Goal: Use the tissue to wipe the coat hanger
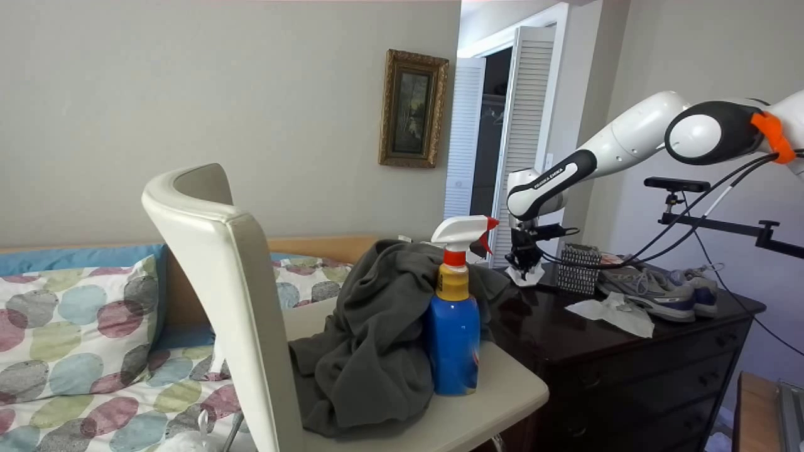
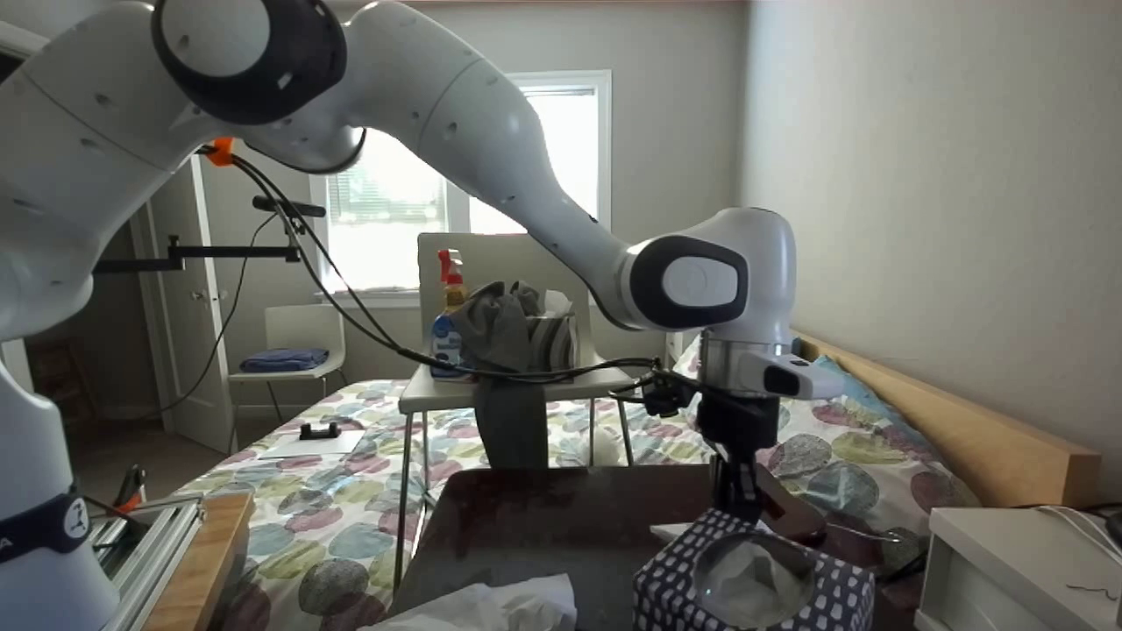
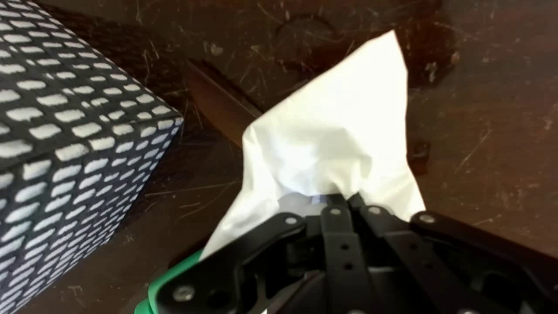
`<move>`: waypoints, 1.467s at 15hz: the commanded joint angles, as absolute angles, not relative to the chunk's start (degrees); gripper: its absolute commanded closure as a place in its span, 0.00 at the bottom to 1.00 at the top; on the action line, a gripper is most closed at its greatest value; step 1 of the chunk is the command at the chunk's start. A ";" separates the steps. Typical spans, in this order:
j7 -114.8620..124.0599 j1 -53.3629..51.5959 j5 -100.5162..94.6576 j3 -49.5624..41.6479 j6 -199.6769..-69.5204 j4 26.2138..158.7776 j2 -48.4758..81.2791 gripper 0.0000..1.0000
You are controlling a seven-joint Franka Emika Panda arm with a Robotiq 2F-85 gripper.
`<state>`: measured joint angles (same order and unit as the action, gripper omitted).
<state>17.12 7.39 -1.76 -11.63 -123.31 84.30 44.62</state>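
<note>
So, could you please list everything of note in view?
dresser: one, brown, beneath claw
patterned box: one, black and white, on dresser
tissue: one, white, in claw
loose paper: one heap, white, on dresser
unidentified item: one, green, behind claw
shoes: two, grey, on dresser
chairs: two, white, near and far
heaped cloth: one, grey, on near chair
spray bottle: one, mostly blue, on near chair
striped box: one, grey, on near chair
folded cloth: one, blue, on far chair
bed: one, multicoloured, beside near chair
picture: one, gold-framed, on wall
arm: one, white and black, over dresser
claw: one, black, shut on tissue
</note>
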 commanded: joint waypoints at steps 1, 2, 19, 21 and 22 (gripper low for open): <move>16.46 7.69 -1.85 -11.45 -120.74 87.73 44.66 0.99; 16.58 7.64 -2.03 -11.58 -120.33 88.15 44.48 0.99; 17.61 8.74 1.99 -10.65 -123.97 86.91 43.28 0.99; 17.37 8.75 2.22 -10.48 -124.37 87.28 42.95 0.99; 17.26 8.76 2.39 -10.39 -124.77 87.46 42.72 0.99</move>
